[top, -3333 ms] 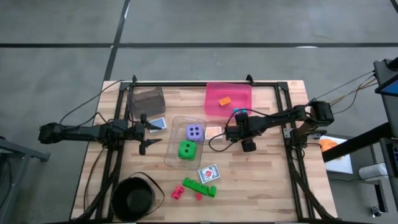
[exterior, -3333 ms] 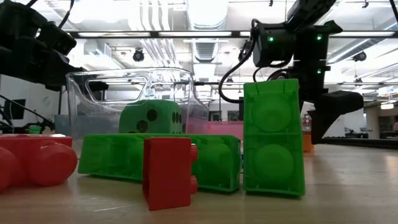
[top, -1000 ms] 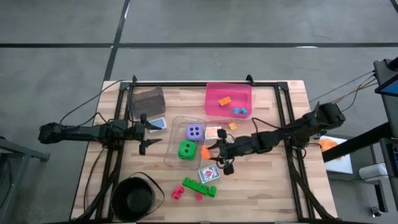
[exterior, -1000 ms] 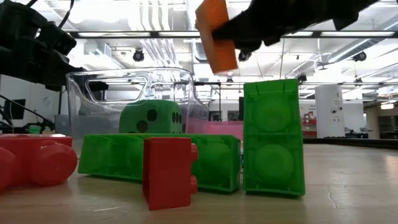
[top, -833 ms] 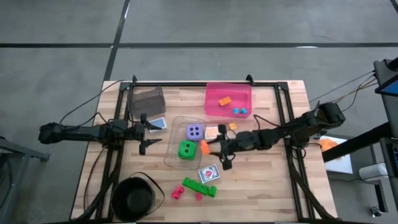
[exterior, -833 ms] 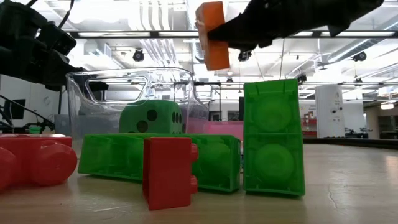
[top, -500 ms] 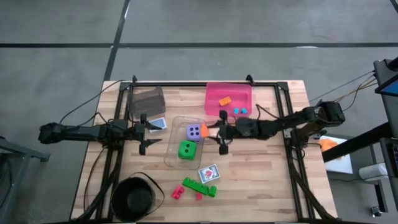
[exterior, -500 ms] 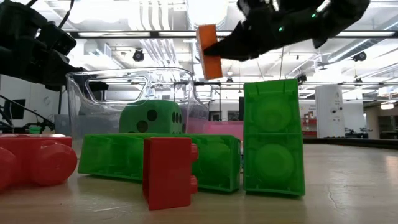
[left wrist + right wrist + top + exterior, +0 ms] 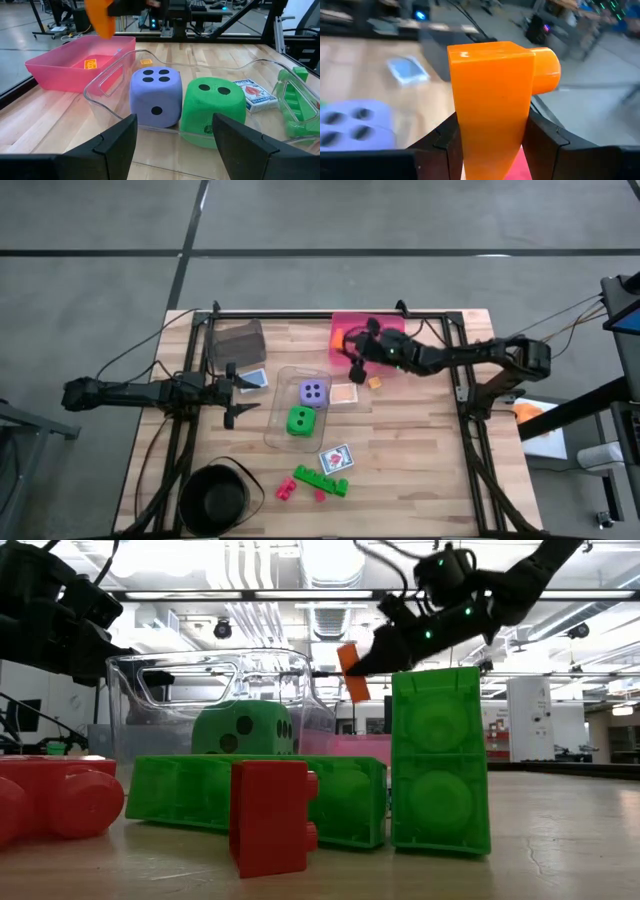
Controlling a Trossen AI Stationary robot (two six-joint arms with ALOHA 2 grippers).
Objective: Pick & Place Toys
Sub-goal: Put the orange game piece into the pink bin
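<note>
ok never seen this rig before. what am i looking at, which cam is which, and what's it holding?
Two dark robot arms work at a wooden table. One picture looks straight down, one sits at table height, and each wrist carries a camera. The right gripper is shut on an orange plastic brick above the pink plastic bin. The left gripper waits open beside the clear plastic bin, which holds a purple dotted die and a green dotted die. Green plastic bricks, picture cards and a black round bowl lie nearer the front.

Orange brick (image 9: 492, 100) pinched aloft over the pink bin — dice, cards, green bricks lie below.
</note>
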